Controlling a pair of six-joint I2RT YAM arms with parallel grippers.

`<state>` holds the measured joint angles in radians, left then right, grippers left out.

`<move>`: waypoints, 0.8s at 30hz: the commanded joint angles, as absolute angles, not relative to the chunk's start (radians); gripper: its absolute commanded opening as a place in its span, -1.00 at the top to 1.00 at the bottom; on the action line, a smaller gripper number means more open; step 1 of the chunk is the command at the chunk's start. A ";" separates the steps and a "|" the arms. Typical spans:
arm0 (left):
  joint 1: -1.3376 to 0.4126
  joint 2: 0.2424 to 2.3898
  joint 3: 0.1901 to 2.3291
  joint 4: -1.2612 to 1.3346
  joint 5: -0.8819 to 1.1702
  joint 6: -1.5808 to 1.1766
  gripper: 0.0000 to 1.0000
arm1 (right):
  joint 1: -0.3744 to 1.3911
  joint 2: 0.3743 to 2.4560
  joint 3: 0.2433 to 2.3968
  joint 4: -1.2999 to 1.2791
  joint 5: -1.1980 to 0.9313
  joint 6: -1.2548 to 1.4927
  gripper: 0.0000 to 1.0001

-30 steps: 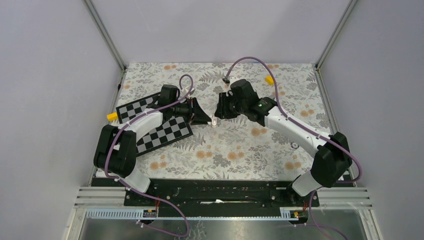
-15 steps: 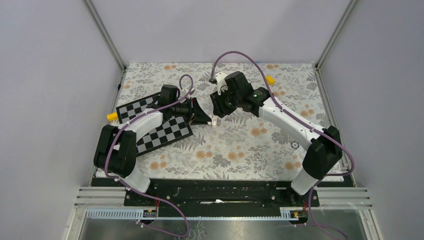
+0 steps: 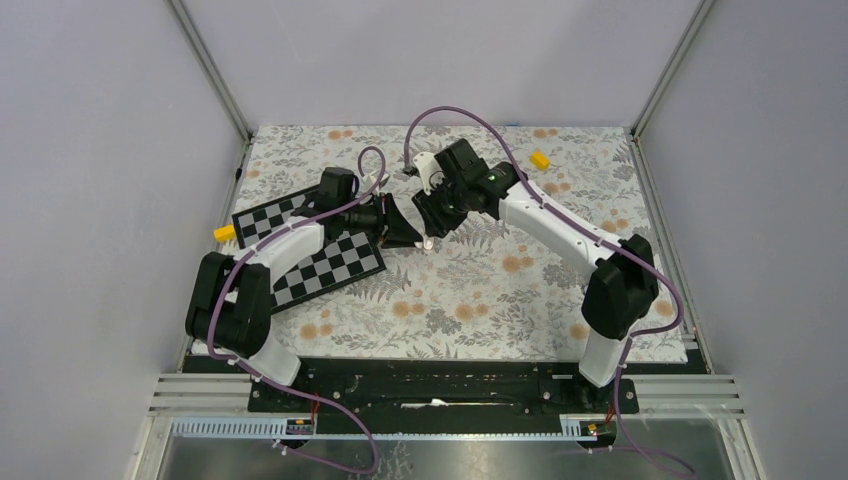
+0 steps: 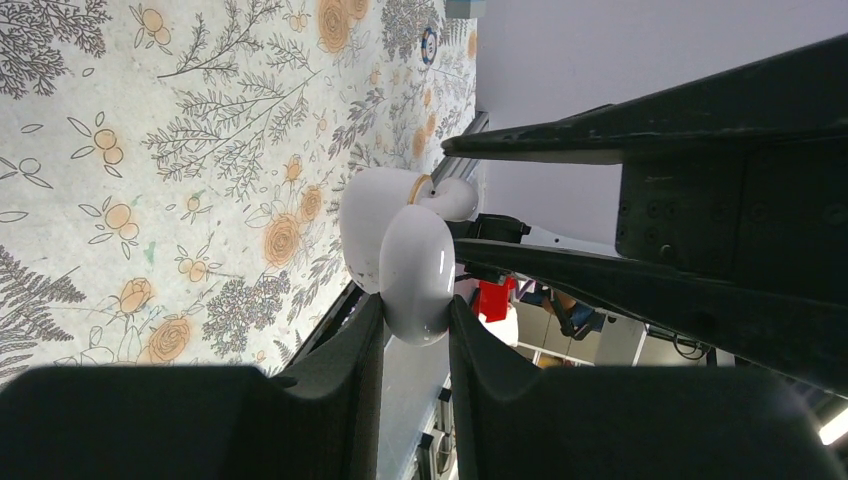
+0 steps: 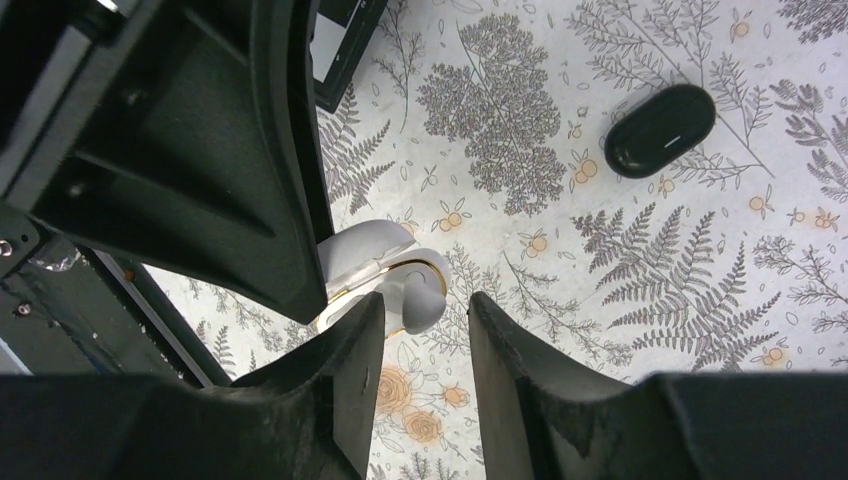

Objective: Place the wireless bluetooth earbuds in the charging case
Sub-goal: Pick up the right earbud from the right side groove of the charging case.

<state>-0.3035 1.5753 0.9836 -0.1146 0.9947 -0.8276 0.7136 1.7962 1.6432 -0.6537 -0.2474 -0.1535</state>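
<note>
The white charging case (image 4: 413, 268) is open, its lid (image 4: 372, 222) swung aside, and my left gripper (image 4: 415, 305) is shut on its body well above the flowered table. In the top view the left gripper (image 3: 408, 237) holds the case (image 3: 427, 243) near the table's middle. My right gripper (image 5: 424, 306) is open, its jaws on either side of a white earbud (image 5: 421, 298) that sits at the case's gold-rimmed well (image 5: 385, 268). From above, the right gripper (image 3: 431, 220) is right over the case. I see no second earbud.
A black oval object (image 5: 660, 130) lies on the table beyond the case. One checkerboard lies under the left arm. Yellow blocks sit at the far right (image 3: 540, 159) and at the left edge (image 3: 224, 233). A small ring (image 3: 589, 291) lies by the right arm.
The right arm has turned its gripper at the case in the left gripper. The left arm and the case have not moved.
</note>
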 commanded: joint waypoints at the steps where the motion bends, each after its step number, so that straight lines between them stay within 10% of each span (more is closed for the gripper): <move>1: -0.304 1.535 1.026 -0.101 1.002 -0.805 1.00 | 0.721 1.808 1.688 -0.690 -0.233 -0.174 0.16; 24: -0.304 1.541 1.024 -0.100 0.999 -0.801 1.00 | 0.721 1.784 1.698 -0.664 -0.242 -0.127 0.33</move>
<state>-0.3035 1.5738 0.9871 -0.1265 0.9943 -0.8185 0.7136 1.8061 1.6497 -0.6682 -0.2466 -0.1371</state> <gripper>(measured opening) 0.272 0.329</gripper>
